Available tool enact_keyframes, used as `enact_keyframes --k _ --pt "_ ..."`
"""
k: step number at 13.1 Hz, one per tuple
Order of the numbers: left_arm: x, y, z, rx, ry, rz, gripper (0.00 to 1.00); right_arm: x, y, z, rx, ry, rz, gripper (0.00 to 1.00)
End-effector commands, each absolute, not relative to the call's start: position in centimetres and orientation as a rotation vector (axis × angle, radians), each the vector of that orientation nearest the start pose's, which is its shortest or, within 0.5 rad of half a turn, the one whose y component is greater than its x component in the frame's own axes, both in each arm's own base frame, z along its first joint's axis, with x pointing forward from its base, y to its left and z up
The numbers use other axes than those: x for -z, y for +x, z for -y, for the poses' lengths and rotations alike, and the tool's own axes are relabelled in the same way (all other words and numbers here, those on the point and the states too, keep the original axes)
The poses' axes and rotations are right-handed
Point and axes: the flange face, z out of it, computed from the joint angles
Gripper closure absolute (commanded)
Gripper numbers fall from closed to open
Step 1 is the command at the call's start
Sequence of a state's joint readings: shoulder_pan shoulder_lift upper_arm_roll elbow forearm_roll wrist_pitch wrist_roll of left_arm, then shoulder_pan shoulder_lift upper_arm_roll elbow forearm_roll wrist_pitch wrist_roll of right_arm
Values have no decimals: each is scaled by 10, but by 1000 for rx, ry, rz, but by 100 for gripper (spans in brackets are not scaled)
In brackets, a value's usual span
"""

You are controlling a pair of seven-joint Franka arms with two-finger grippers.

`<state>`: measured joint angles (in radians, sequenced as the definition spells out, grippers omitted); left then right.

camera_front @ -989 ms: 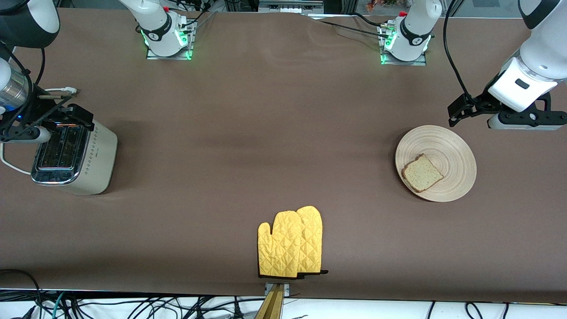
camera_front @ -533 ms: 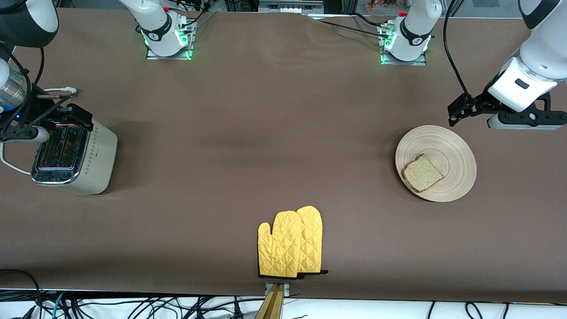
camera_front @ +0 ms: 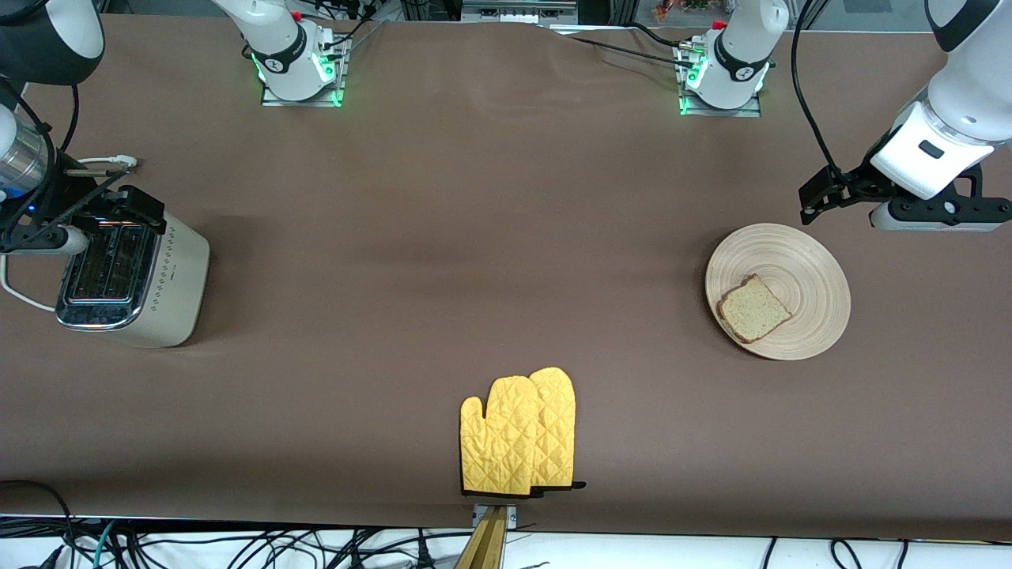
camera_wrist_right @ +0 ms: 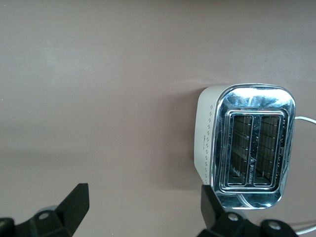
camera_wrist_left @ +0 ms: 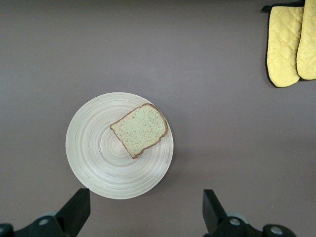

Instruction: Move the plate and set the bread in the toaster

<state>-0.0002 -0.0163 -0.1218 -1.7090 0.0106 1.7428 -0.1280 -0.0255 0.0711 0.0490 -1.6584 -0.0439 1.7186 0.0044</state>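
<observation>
The pale wooden plate (camera_front: 814,269) lies toward the left arm's end of the table, with the slice of bread (camera_front: 753,308) lying flat on it. My left gripper (camera_front: 937,215) hangs over the bare table just off the plate's rim. In the left wrist view that gripper (camera_wrist_left: 143,212) is open and empty, with the plate (camera_wrist_left: 94,158) and bread (camera_wrist_left: 139,129) ahead of it. The cream toaster (camera_front: 130,276) stands at the right arm's end, both slots empty. My right gripper (camera_front: 43,237) hovers beside it. In the right wrist view it (camera_wrist_right: 143,212) is open, with the toaster (camera_wrist_right: 247,145) by one finger.
A pair of yellow oven mitts (camera_front: 519,432) lies at the table's front edge, midway along it, and also shows in the left wrist view (camera_wrist_left: 289,42). The toaster's white cord (camera_front: 16,292) loops off the right arm's end of the table.
Nothing on the table has moved. Both arms hold almost the same place, with the grippers still open.
</observation>
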Motion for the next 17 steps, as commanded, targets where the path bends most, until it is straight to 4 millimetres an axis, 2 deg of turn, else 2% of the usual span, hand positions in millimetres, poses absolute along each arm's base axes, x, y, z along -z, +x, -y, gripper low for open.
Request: enact_keyframes --k 1,17 --pt "-591 554 67 77 -3125 -30 0 -561 588 -8 -14 -3165 20 0" --pt "-590 553 67 58 -3124 -32 0 -559 589 -5 -19 -3165 13 0"
